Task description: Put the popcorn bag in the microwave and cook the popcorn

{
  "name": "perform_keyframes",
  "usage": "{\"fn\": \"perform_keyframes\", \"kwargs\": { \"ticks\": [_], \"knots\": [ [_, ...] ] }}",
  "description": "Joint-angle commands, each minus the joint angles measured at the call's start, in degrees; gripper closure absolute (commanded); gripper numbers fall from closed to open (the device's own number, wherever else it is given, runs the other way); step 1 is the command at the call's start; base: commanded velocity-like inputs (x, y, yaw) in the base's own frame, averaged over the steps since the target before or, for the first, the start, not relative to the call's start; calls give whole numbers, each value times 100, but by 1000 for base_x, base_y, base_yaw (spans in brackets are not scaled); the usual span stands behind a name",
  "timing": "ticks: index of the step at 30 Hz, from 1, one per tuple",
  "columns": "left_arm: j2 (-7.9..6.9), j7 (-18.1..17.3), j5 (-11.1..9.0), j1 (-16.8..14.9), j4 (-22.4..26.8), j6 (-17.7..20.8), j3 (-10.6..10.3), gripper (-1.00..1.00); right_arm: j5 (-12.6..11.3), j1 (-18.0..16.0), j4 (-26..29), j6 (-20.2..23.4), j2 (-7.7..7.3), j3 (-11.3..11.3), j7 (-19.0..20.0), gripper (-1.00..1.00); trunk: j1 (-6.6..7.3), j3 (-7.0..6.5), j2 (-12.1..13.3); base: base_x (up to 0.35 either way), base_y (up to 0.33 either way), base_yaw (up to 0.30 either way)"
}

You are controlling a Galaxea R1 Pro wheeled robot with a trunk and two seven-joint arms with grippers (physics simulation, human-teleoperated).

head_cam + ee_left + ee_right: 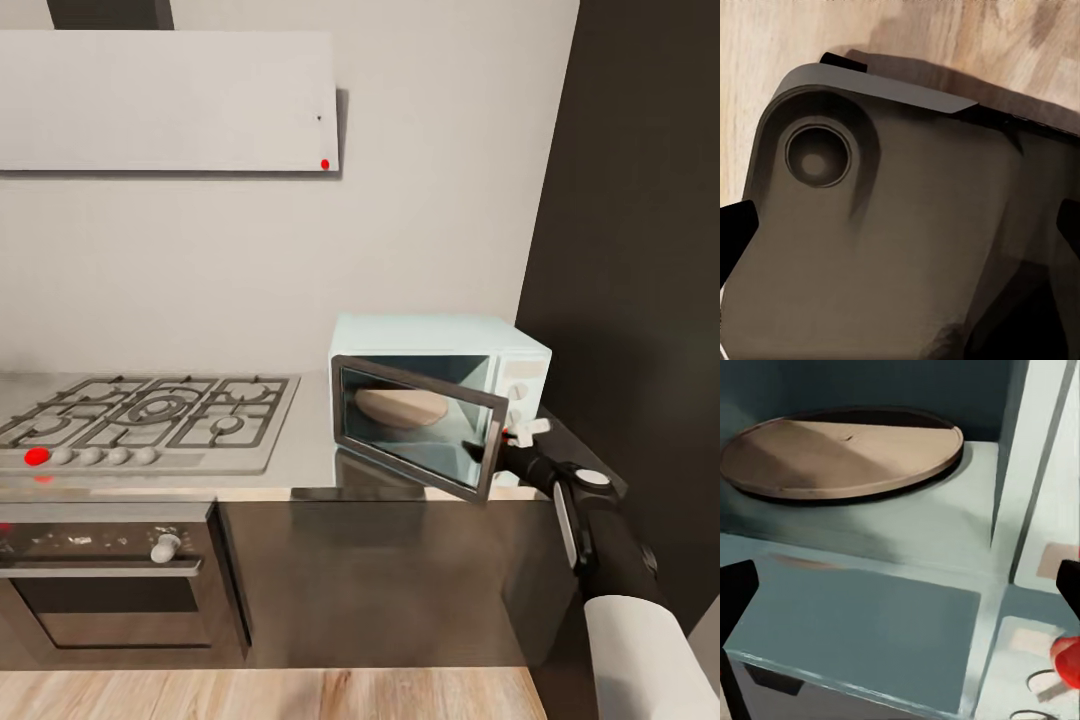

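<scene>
While the door hangs ajar: the popcorn bag sits on no counter stretch shown here.
Gas hob [150, 415]: far left, on the countertop [310, 455].
Microwave [440, 390]: right of the hob, pale blue, boxy, rigid; bare tan turntable [844, 454] inside.
Door [415, 425]: dark glass, light swing judged; best held at its free right edge.
Right gripper [497, 445]: at that edge; spread and hold cannot be told.

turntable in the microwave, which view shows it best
The right wrist view: the tan turntable lies bare and close inside the microwave, almost whole. The head view shows it small, through the half-open door. The left wrist view faces a dark body over wood floor.
</scene>
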State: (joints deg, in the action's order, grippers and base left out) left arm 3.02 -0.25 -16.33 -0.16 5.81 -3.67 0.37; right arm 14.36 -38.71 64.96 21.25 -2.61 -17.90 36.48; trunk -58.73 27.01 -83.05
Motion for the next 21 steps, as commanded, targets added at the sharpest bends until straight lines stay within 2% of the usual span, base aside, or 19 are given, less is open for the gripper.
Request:
{"fn": "perform_keyframes", "kwargs": {
  "ticks": [1, 6, 21],
  "knots": [
    [1, -8, -28, -2, -1, -21, 0, -100, 41, -5, 9, 31, -9, -16, 190, -100, 0, 6, -3, 0, 0, 0],
    [5, -14, -48, -2, -1, -17, 20, -100, 40, -5, 173, 88, -12, -24, 331, -100, 0, 6, -3, -72, 44, 0],
    [7, -1, -65, -2, 8, -11, 41, -100, 40, -5, 210, 99, -12, -21, 315, -100, 0, 6, -3, -251, 207, 0]
  ]
}}
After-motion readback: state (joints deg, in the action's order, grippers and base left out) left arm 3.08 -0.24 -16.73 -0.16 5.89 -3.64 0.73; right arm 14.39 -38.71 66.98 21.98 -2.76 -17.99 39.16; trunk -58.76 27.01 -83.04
